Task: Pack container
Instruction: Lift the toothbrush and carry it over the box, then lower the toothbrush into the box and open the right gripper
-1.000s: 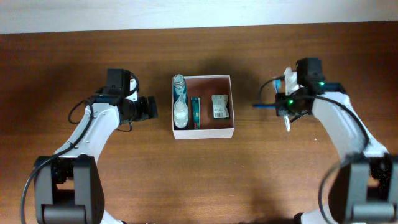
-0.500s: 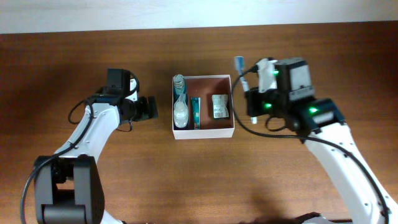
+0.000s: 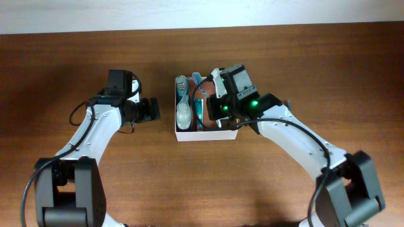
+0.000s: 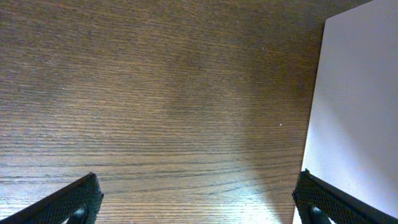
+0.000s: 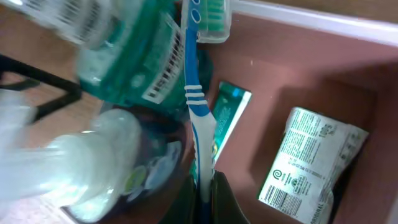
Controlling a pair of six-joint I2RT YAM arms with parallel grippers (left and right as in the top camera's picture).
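Container (image 3: pixel 206 135) mid-table, bottle (image 3: pixel 183 113), tube (image 5: pixel 225 121), packet (image 5: pixel 308 165) inside. Right gripper (image 5: pixel 202 196) clamped on toothbrush (image 5: pixel 196 106) handle above them. Left gripper (image 4: pixel 199 205) spread wide, empty, beside container. Risk: brush head sits near far rim; release here may leave it propped on bottle or overhanging

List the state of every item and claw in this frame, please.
container, open-topped, partly filled.
toothbrush, gripped over the container, not yet released.
bottle, standing upright inside.
tube, lying flat inside.
packet, lying flat inside.
right claw, shut on toothbrush.
left claw, open, empty, beside the container.
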